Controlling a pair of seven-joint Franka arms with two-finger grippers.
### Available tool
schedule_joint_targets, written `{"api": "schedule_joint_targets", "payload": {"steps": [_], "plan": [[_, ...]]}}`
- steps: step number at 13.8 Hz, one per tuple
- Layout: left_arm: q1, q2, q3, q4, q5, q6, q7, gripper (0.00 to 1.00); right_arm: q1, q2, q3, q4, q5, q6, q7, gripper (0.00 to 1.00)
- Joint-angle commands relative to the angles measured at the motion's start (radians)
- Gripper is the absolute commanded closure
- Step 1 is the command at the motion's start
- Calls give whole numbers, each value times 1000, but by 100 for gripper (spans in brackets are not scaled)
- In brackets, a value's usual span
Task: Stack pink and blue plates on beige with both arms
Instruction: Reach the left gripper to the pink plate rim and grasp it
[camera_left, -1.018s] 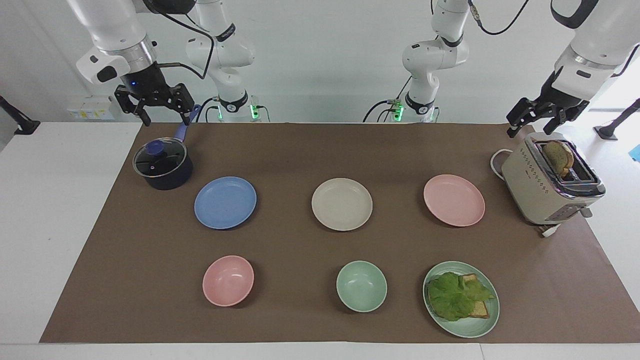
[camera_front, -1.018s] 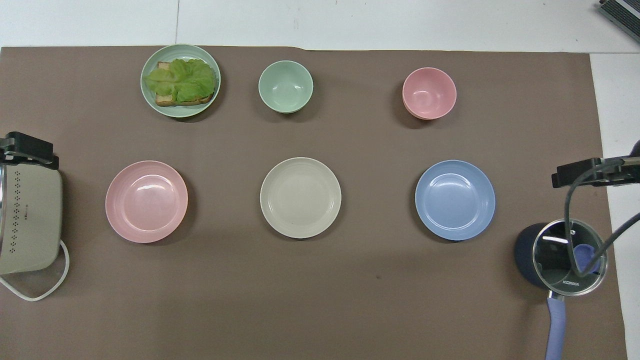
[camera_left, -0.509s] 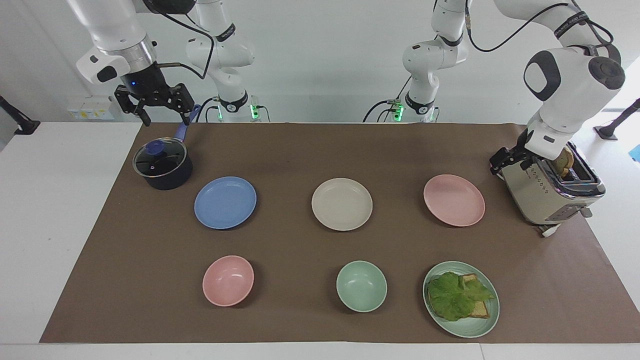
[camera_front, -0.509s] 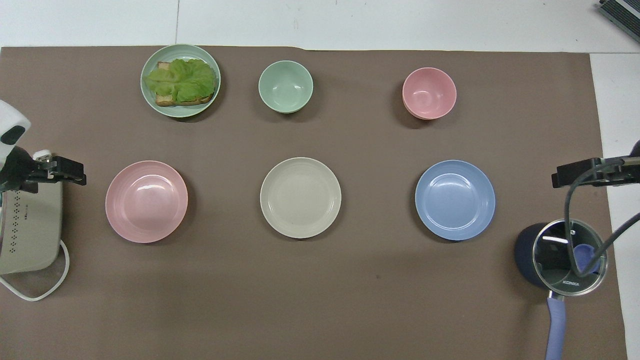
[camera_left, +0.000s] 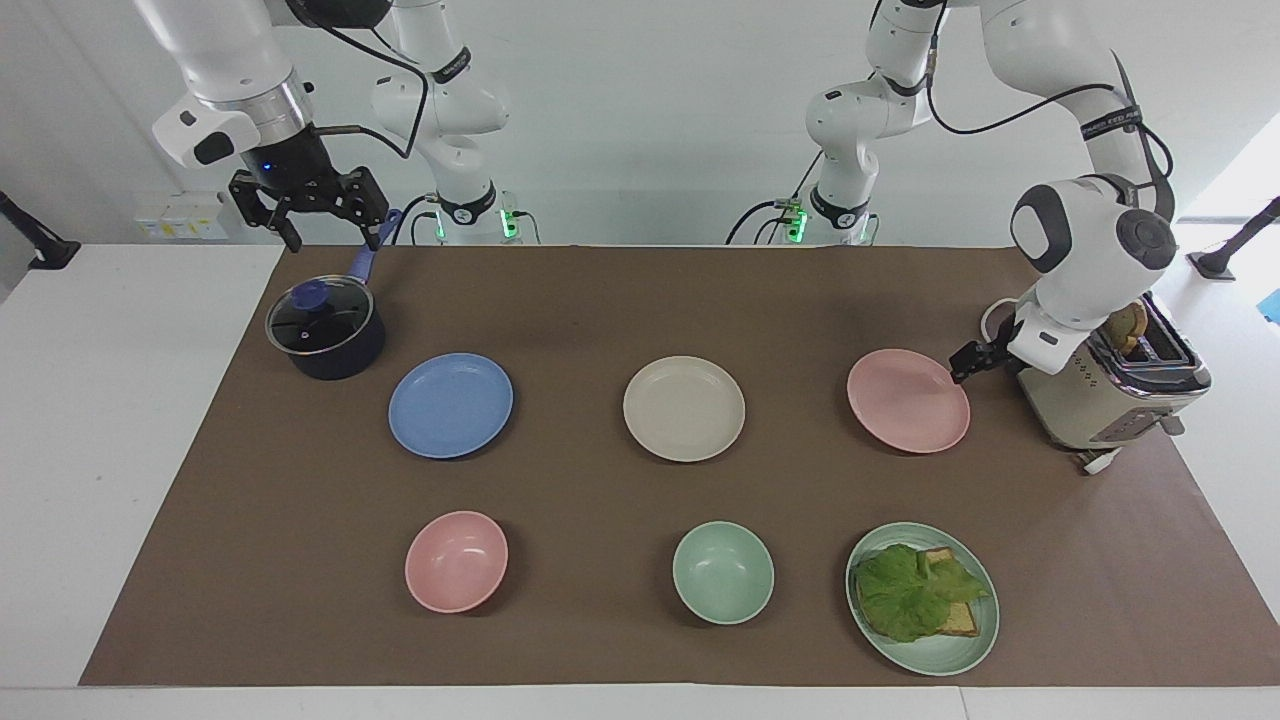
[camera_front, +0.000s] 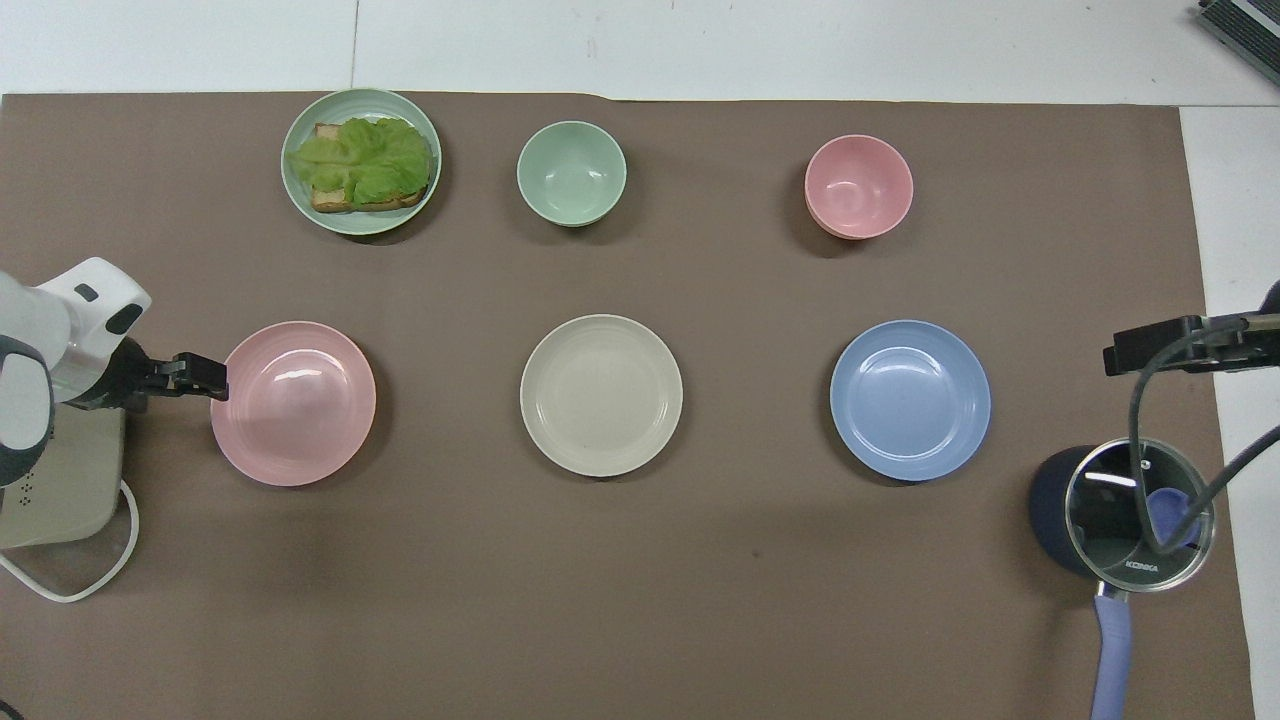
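Round matte beige plate mid-desk. With 12 o'clock pointing away from the robots: round matte pink plate at its 9, round matte blue plate at 3, mint-green round bowl at 12.

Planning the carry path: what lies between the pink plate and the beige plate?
Nothing: only bare brown mat lies between the pink plate and the beige plate, clearest in the overhead view.

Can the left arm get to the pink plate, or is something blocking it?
Probably yes. The left gripper is open, still above the rim of the pink plate, at the edge nearest the toaster. Nothing lies between them, and the plate is empty.
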Motion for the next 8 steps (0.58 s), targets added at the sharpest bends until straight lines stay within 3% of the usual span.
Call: {"api": "schedule_joint_targets", "payload": {"steps": [1, 6, 7, 8], "plan": [[19, -1, -8, -61, 16, 68, 19, 0, -13, -21, 8, -23, -3, -3, -20, 0], [13, 19, -10, -94, 14, 67, 2, 0, -13, -21, 8, -23, -3, -3, -20, 0], [17, 18, -10, -94, 14, 58, 4, 9, -13, -21, 8, -23, -3, -2, -20, 0], [21, 18, -10, -94, 14, 50, 2, 50, -13, -21, 8, -23, -3, -3, -20, 0]]}}
